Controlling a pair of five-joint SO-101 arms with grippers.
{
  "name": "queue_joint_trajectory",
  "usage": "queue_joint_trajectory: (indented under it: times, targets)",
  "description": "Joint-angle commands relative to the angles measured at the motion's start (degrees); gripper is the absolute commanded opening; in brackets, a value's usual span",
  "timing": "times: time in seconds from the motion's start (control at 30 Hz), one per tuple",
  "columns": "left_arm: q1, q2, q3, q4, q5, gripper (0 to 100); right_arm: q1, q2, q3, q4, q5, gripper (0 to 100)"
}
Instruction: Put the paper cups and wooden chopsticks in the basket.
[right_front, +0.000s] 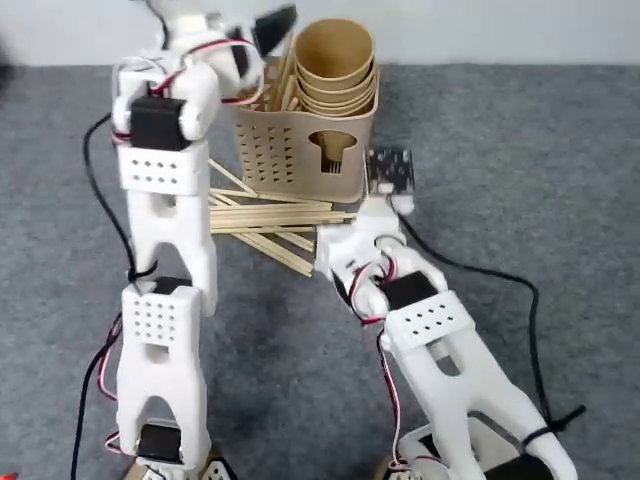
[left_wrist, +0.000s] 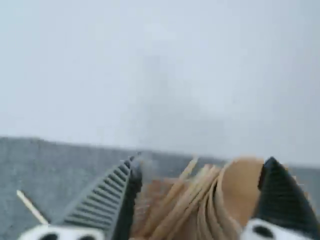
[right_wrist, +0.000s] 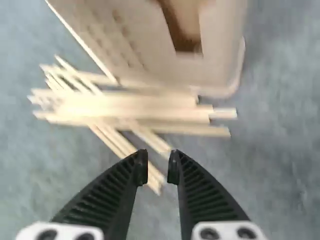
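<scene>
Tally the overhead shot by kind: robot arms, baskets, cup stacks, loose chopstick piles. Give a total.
Robot arms: 2 (left arm, right arm)
Baskets: 1
Cup stacks: 1
Loose chopstick piles: 1
Total: 5

The white left arm (right_front: 165, 230) is stretched far forward, its black-fingered left gripper (left_wrist: 202, 165) spread wide. The white right arm (right_front: 430, 330) sits low, its right gripper (right_wrist: 157, 157) pointing down, jaws seemingly barely apart.
</scene>
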Motion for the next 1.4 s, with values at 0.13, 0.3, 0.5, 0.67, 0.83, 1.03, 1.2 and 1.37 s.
queue_joint_trajectory:
  times: [0.13, 0.3, 0.5, 0.67, 0.83, 1.03, 1.2, 1.37]
  targets:
    - [-7.6, -8.8, -3.4, 18.3, 1.1, 36, -0.4, 9.7, -19.7, 2.1, 6.6, 8.2]
    - [-17.0, -8.7, 1.4, 21.4, 9.8, 32, -7.3, 18.9, -27.5, 13.1, 10.3, 8.6]
    - [-27.3, -8.2, 10.9, 21.4, 18.8, 26, -16.3, 28.1, -30.2, 19.6, 24.7, 8.6]
    - [-35.1, -8.5, 18.9, 21.4, 23.3, 26, -16.7, 33.9, -31.3, 19.6, 43.3, 8.7]
    - [-42.6, -8.2, 27.6, 21.4, 23.6, 26, -14.4, 35.8, -32.0, 19.7, 67.8, 8.7]
    - [-49.8, -8.4, 40.0, 21.4, 23.6, 26, -13.8, 39.9, -41.8, 18.2, 76.1, 8.7]
    - [-50.7, -8.7, 47.7, 21.4, 23.6, 26, -14.4, 49.6, -53.8, 13.8, 70.2, 8.7]
    - [-51.3, -8.7, 51.5, 21.4, 23.6, 26, -16.4, 58.3, -66.3, 24.2, 63.1, 8.7]
